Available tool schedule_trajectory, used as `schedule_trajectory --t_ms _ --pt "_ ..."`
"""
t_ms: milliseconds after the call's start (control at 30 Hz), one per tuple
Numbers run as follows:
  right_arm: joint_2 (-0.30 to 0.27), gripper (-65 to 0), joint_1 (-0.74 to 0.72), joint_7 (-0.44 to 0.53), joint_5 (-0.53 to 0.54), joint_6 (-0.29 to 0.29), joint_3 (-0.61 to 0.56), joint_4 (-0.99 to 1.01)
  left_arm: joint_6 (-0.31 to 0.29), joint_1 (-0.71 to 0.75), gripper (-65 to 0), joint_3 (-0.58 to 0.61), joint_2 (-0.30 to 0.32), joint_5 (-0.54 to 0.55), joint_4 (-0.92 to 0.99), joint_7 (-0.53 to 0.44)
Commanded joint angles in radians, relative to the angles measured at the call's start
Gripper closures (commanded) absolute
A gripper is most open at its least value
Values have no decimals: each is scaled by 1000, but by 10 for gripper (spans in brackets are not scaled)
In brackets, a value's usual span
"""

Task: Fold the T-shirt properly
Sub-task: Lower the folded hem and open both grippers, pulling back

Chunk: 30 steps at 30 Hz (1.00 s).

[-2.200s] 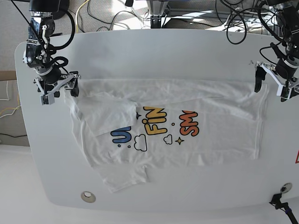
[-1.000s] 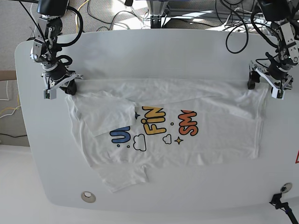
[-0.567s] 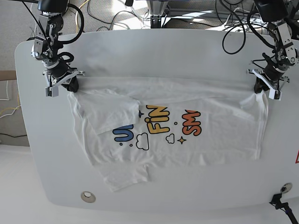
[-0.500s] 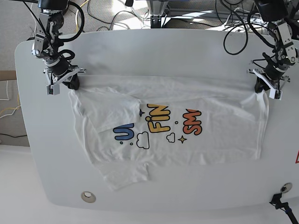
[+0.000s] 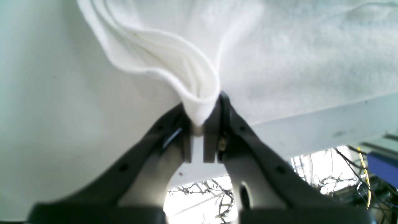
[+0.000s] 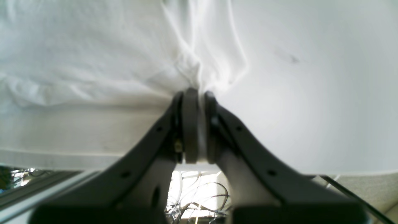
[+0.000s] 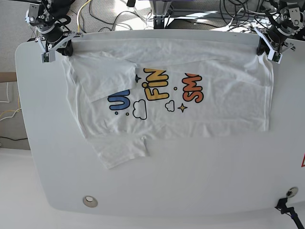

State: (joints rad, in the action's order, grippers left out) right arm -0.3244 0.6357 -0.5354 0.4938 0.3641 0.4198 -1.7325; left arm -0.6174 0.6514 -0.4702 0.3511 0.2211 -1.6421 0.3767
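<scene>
Two pairs of dark fingers, each pinching a bunched, soft white T-shirt corner.

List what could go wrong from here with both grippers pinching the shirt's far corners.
1. The left gripper pinches only a small bunched fold of the T-shirt; under tension it could slip out.
2. The right gripper also holds gathered cloth, so uneven pulling may skew the far edge.
3. One sleeve lies folded over the print and another trails at the near edge; dragging could crease them further against the table.
</scene>
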Motion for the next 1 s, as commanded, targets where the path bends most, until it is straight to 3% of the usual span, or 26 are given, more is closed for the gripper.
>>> schedule_trajectory --t_ms 0,300,333,367,467,533,600,800,967 --pt "-15 0 17 7 1 0 11 -34 -2 37 -26 -6 10 -7 -27 15" --pt "-14 0 26 7 1 -1 37 -40 -2 67 -37 -6 12 14 -40 15" --pt "-14 -1 26 7 1 -3 37 -42 -2 66 -72 -6 13 14 -40 15" --pt "-14 -55 26 7 1 -3 37 -42 -2 66 -124 -6 13 14 -40 15" --pt "-14 -244 26 7 -1 -1 38 -44 -2 66 -363 -6 16 13 -40 15" --pt "-15 -338 26 7 -1 -1 61 -44 -2 66 -472 -6 18 11 -40 15" --pt "-15 -410 16 7 1 -1 80 -47 -2 64 -525 -19 19 11 -40 15" --pt "-46 -431 -20 4 1 -1 84 -106 -3 5 -541 -163 30 13 -83 15" --pt "-49 -431 -127 -94 1 0 81 -129 -3 -126 -541 -213 33 8 -109 17"
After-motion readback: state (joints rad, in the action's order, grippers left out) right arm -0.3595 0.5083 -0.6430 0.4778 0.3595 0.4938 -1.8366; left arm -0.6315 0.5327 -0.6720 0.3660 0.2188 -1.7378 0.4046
